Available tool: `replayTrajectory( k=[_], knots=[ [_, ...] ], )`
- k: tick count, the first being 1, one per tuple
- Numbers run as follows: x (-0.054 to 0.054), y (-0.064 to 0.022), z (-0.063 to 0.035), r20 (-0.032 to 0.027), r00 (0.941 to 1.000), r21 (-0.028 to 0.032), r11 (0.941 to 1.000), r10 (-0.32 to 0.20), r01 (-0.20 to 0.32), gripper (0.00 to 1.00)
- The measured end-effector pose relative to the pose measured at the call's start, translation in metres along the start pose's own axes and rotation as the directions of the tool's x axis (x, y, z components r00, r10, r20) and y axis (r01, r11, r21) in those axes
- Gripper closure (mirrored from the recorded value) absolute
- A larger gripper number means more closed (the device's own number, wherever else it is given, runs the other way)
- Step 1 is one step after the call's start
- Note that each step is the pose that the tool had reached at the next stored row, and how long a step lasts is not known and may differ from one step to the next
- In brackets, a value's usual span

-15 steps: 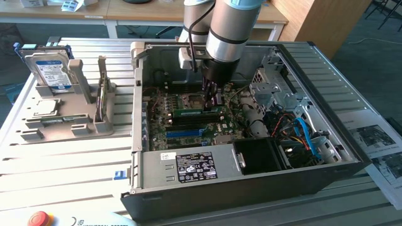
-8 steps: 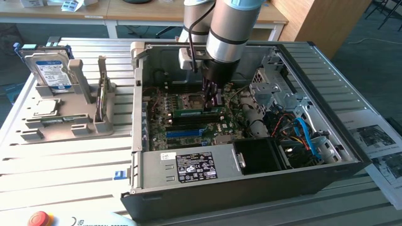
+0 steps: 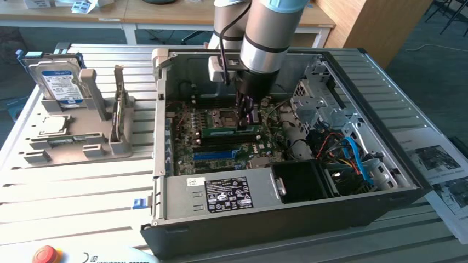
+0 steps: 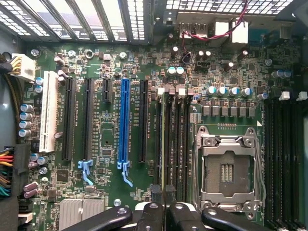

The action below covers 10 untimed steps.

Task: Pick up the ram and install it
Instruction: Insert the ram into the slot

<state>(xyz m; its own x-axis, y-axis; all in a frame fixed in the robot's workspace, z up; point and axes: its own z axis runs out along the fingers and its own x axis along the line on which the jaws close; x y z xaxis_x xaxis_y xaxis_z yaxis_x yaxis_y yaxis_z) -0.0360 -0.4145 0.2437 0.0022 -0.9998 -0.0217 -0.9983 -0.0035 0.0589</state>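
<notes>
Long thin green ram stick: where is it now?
In the exterior view's middle, the green ram stick stands inside the black computer case, held by the black gripper at the dark memory slots beside the silver processor socket.

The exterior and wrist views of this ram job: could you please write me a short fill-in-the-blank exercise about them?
1. The gripper is shut on the ram, a thin ____ board.
2. Besides the white slot and the black ones, the motherboard has one long ____ slot.
3. The hard drive stands in the grey holder on the exterior view's ____ of the computer case.
Missing words: green; blue; left.
</notes>
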Motion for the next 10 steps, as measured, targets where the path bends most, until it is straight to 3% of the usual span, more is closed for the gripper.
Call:
replayTrajectory(
  k=[10],
  knots=[
    [0.0006,0.0,0.0004,0.0005,0.9999,0.0002,0.9999,0.01,-0.01,0.88]
  ],
)
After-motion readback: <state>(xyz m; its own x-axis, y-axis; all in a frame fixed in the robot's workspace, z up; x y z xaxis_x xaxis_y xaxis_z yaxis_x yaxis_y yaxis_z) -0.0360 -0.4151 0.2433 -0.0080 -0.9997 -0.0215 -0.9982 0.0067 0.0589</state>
